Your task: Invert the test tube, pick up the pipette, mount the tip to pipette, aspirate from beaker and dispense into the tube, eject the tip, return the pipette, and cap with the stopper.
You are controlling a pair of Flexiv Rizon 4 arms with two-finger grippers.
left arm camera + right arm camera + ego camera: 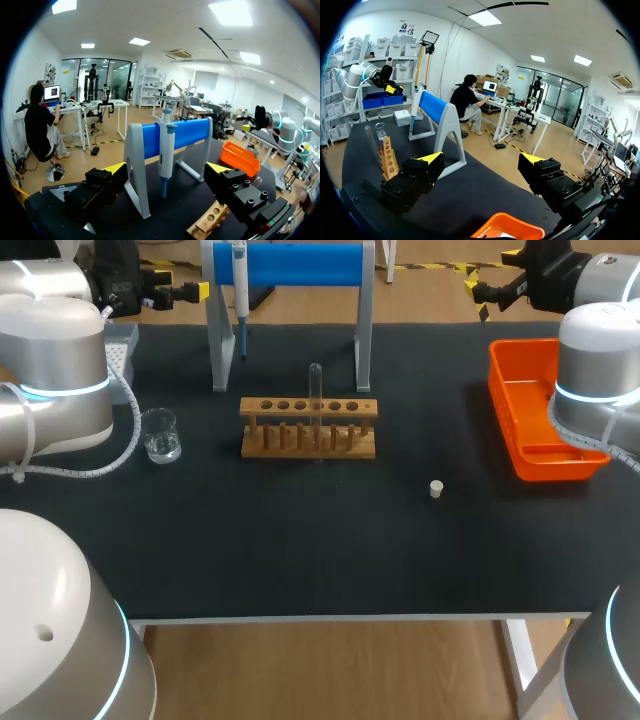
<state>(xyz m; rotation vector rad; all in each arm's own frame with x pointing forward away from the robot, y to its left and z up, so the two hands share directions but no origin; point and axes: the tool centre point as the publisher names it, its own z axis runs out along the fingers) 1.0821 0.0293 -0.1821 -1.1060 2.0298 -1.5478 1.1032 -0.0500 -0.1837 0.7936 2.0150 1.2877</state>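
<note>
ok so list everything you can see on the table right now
table: 1, black top, under everything
stand: 1, blue bar on grey legs, back middle
pipette: 1, white and blue, hanging on the stand's left end
rack: 1, wooden, centre, in front of the stand
test tube: 1, clear, upright in the rack
beaker: 1, clear, left of the rack
stopper: 1, white, on the table to the right of the rack
tray: 1, orange, right edge
box: 1, grey, back left, partly hidden
left pincer: 1, black with yellow tips, open, empty
right pincer: 1, black with yellow tips, open, empty
</note>
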